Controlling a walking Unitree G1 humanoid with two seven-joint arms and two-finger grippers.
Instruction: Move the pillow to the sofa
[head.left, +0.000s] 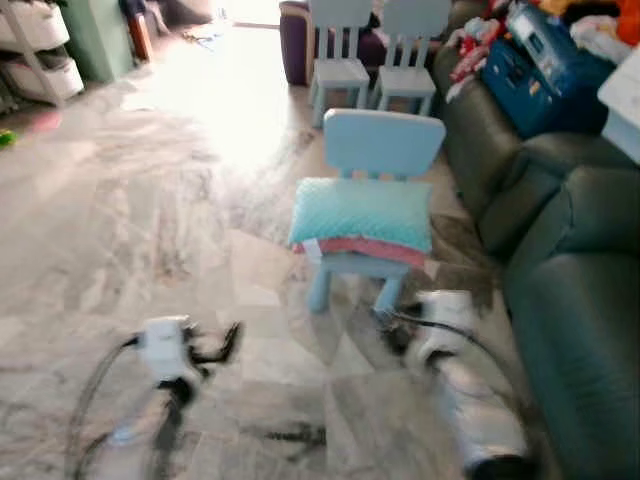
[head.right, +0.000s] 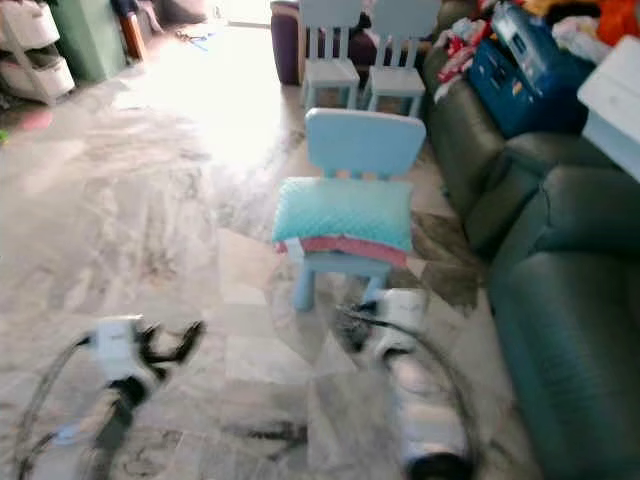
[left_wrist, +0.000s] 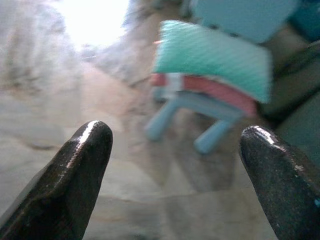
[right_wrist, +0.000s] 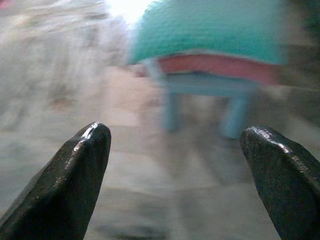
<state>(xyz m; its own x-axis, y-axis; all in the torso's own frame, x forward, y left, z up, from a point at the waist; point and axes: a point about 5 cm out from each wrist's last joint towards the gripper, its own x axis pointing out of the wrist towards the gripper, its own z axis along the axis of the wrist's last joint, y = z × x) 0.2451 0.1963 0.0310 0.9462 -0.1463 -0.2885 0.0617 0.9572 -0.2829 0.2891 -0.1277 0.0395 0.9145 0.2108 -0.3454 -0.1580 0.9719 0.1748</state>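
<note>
Teal pillow (head.left: 362, 212) lying on small blue chair (head.left: 380, 145), marble floor (head.left: 150, 230).

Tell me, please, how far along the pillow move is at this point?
Nothing looks done yet: the turquoise pillow lies on the seat of the small light-blue chair, beside the dark green sofa. In hand: the left claw and right claw are both open, empty and pointed at the pillow, short of it. Left: grasp it, lift it and set it on the sofa.
</note>
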